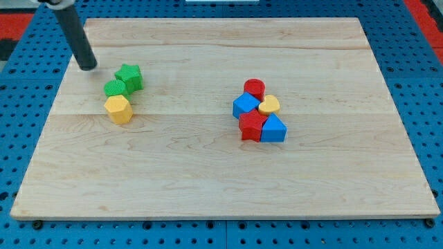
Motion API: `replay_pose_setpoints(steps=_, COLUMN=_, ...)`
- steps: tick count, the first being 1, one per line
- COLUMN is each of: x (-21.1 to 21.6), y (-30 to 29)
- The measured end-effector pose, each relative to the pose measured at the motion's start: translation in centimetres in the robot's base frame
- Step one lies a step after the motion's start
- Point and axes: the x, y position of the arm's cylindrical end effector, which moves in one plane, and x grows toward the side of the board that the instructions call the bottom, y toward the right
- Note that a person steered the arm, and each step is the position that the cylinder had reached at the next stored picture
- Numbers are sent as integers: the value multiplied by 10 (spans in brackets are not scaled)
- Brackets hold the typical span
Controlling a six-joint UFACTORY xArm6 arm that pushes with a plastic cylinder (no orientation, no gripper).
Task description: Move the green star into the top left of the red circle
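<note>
my tip (88,67) rests on the desk (208,180) in the frame's upper left, just left of the green star (129,76). the red circle (254,88) sits well right. the end effector is a bare rod, with nothing to spread or pinch.

A pale wooden board (208,173) lies on a blue pegboard surface (21,104). Toward the view's left, a green round block (114,88) touches a yellow hexagonal block (119,108) just below it. Right of centre, clustered together: a blue cube (243,105), a yellow heart-shaped block (269,105), a red star-shaped block (250,127) and a blue triangular block (273,128).
</note>
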Motion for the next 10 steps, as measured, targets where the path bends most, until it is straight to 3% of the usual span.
replay_pose_setpoints(steps=2, x=36, y=149)
replay_pose_setpoints(steps=3, x=36, y=134)
replay_pose_setpoints(steps=4, x=37, y=72)
replay_pose_setpoints(steps=5, x=14, y=53)
replay_pose_setpoints(steps=6, x=-8, y=77)
replay_pose_setpoints(steps=9, x=36, y=211)
replay_pose_setpoints(steps=10, x=18, y=144)
